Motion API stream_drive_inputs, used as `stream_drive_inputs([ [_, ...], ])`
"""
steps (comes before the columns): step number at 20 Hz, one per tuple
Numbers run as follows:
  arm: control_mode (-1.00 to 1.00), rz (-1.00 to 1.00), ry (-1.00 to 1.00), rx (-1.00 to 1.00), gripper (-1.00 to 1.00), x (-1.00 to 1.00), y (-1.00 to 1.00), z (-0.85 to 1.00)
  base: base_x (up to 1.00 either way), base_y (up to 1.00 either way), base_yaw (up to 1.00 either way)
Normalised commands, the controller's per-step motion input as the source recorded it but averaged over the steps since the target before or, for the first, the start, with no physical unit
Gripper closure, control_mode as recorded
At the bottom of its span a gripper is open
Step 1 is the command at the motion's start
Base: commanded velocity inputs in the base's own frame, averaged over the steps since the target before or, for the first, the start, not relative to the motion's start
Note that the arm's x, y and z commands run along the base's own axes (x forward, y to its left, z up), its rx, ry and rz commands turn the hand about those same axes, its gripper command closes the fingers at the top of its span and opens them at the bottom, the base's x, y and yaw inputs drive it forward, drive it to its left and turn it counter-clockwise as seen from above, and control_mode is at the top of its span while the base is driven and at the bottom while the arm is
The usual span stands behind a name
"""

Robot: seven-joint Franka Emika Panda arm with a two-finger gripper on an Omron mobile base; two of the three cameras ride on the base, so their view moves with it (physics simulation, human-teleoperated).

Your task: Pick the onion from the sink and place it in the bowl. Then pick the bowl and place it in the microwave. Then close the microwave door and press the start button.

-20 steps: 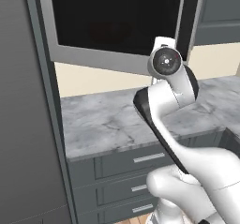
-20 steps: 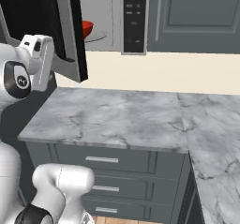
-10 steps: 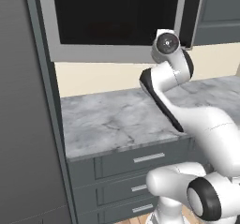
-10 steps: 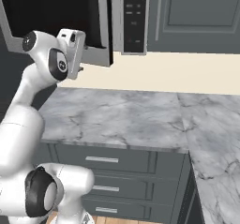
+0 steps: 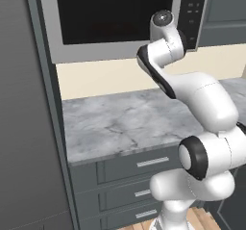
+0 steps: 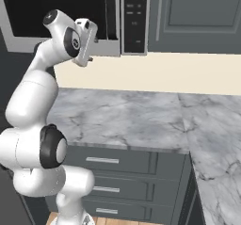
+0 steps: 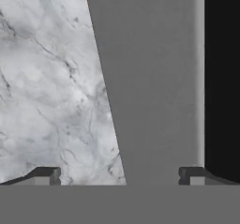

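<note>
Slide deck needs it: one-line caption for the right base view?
Open gripper at the closed microwave door, beside the button panel, above the marble counter.

Even, shadowless, slightly soft render

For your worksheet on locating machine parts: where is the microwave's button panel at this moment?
The dark button panel stands at the microwave's right end, beside the black glass door and left of a grey cabinet door, above the marble counter.
</note>
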Motion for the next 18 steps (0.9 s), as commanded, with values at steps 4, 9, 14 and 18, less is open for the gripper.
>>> stream_drive_inputs([
  [4, -1.0, 0.0, 0.01, 0.0, -1.0, 0.0, 0.0, 0.0, 0.0, 0.0, 0.0],
  [9, -1.0, 0.0, 0.01, 0.0, -1.0, 0.33, -0.01, -0.13, 0.0, 0.0, 0.0],
  [14, -1.0, 0.0, 0.0, 0.0, -1.0, 0.66, -0.06, -0.36, 0.0, 0.0, 0.0],
  [18, -1.0, 0.0, 0.0, 0.0, -1.0, -0.51, 0.0, -0.11, 0.0, 0.0, 0.0],
])
